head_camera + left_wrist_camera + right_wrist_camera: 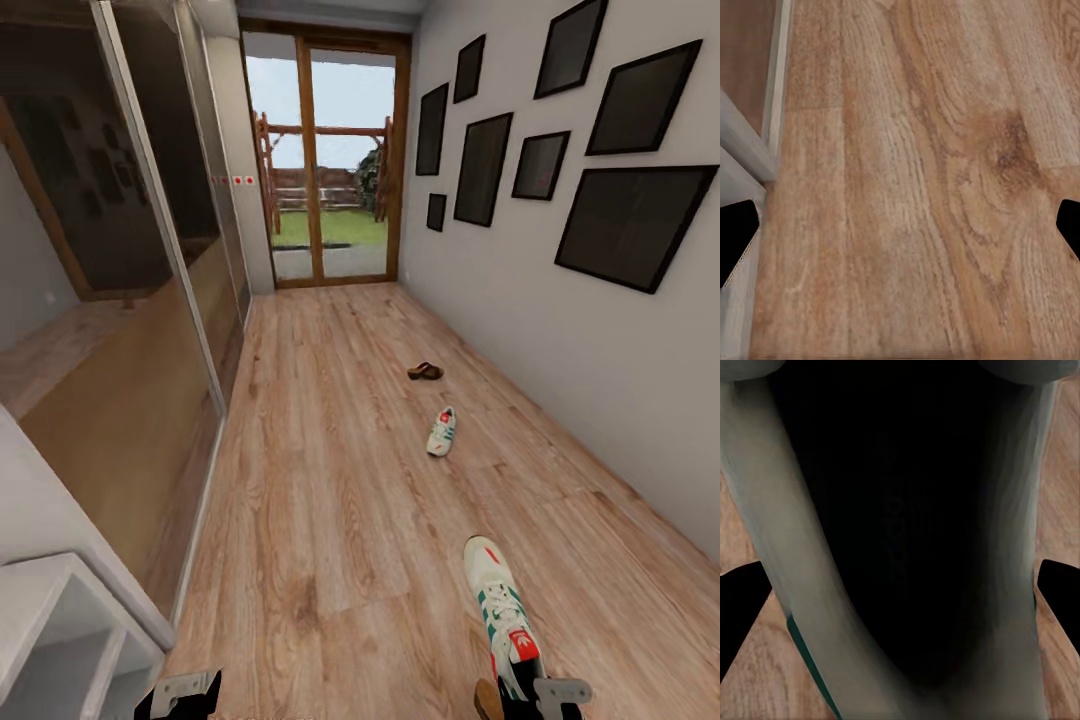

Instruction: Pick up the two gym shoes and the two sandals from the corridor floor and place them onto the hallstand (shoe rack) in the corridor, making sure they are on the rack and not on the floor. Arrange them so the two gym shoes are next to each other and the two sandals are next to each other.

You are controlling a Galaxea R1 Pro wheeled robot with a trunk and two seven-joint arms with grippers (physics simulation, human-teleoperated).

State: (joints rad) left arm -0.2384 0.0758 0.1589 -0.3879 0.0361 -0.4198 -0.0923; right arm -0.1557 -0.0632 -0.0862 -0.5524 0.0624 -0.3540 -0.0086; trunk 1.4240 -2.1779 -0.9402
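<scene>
So I'm looking down the corridor toward the glass door (325, 160), with the floor (330, 480) running ahead and the rack (60, 620) at my near left corner. 1 sneaker (503, 612) is held up off the floor close in, on my right, heel right at the right gripper (535, 700). On the right wrist cam I'm staring straight into the shoe's dark opening (900, 525), with the fingertips (739, 611) clamped either side of it. The 2nd sneaker (441, 432) sits farther down, and 1 sandal (425, 371) is just past that. The left gripper (180, 697) hangs spread wide over bare planks (915, 187) beside the rack's edge (742, 150), holding nothing.
</scene>
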